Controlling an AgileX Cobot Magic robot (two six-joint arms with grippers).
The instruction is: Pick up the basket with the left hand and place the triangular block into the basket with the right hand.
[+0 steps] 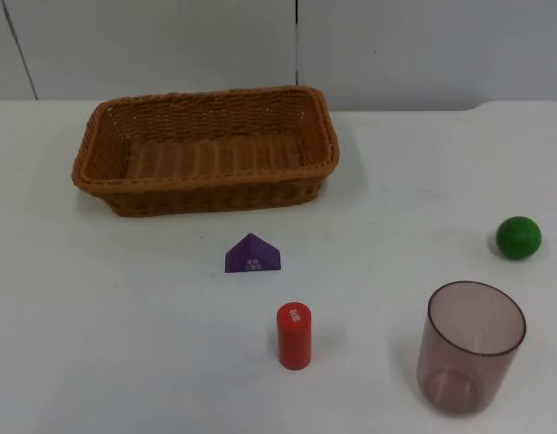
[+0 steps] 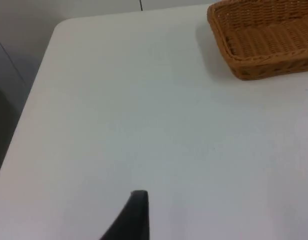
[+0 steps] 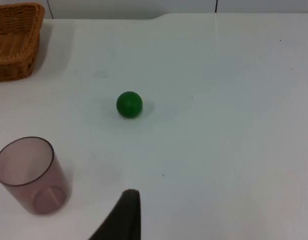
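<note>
A brown wicker basket (image 1: pixel 206 149) stands with nothing in it at the back of the table, left of centre. The purple triangular block (image 1: pixel 253 254) lies on the table just in front of it. My left gripper (image 2: pixel 136 217) hangs over bare table, well away from the basket (image 2: pixel 264 40), near the table's left side. My right gripper (image 3: pixel 125 215) hangs over the right side of the table, close to a cup and a ball, with one end of the basket (image 3: pixel 16 40) far off. Neither gripper holds anything that I can see.
A red cylinder (image 1: pixel 294 335) stands upright in front of the purple block. A translucent brownish cup (image 1: pixel 473 348) (image 3: pixel 29 175) stands at the front right. A green ball (image 1: pixel 518 237) (image 3: pixel 129 104) rests behind it. The table's left edge (image 2: pixel 34 100) runs beside the left gripper.
</note>
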